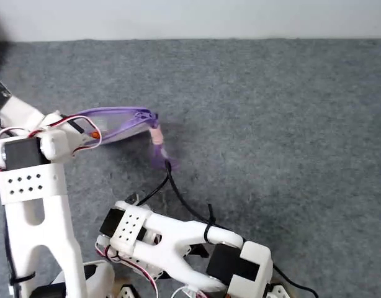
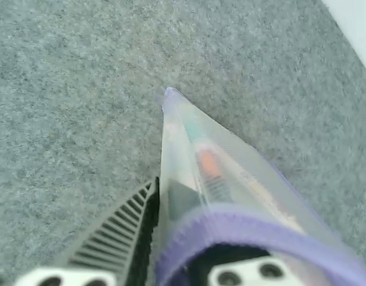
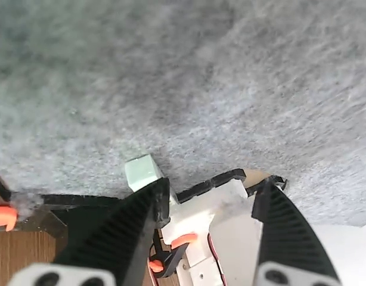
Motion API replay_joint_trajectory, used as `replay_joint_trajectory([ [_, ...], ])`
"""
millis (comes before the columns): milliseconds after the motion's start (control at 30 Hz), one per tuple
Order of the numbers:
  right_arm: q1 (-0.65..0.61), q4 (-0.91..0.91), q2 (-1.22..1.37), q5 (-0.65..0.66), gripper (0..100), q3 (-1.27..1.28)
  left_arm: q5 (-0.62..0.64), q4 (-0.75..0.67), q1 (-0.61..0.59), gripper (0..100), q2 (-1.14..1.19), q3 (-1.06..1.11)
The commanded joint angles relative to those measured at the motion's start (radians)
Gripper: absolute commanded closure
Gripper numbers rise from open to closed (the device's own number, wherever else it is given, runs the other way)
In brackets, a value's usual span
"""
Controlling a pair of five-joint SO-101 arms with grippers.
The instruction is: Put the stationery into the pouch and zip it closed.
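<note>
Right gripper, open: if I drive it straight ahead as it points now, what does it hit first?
The right gripper would probably meet the grey mat first. The pale green block lies just off that line, to one side. Depth is unclear.

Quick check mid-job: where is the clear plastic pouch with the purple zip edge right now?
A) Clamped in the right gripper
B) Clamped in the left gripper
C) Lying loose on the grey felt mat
B: the left wrist view shows the clear plastic pouch with the purple zip edge pinched in the left gripper with stationery inside, while the right gripper is open on nothing above the grey felt mat.
</note>
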Motion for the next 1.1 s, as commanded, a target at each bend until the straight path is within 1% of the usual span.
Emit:
replay_joint_trajectory([
  [0,0.010,0.041,-0.051,-0.029,75.0,-0.031,0.009,-0.023,-0.014,99,-0.014,-0.019],
  [267,0.012,0.039,-0.042,-0.060,75.0,-0.028,0.011,-0.025,-0.015,99,-0.011,-0.021],
  [500,0.012,0.042,0.087,-0.060,75.0,-0.028,0.012,-0.025,-0.015,99,-0.014,-0.021],
  [700,0.021,0.042,0.130,-0.060,75.0,-0.029,0.012,-0.025,-0.031,99,-0.014,-0.021],
  [833,0.071,0.042,0.130,-0.060,75.0,-0.031,0.012,-0.025,-0.058,99,-0.014,-0.021],
  [967,0.140,0.042,0.130,-0.060,75.2,-0.032,0.012,-0.023,-0.054,99,-0.014,-0.019],
  [1067,0.159,0.047,0.128,-0.058,75.3,-0.029,0.012,-0.025,-0.052,99,-0.009,-0.019],
])
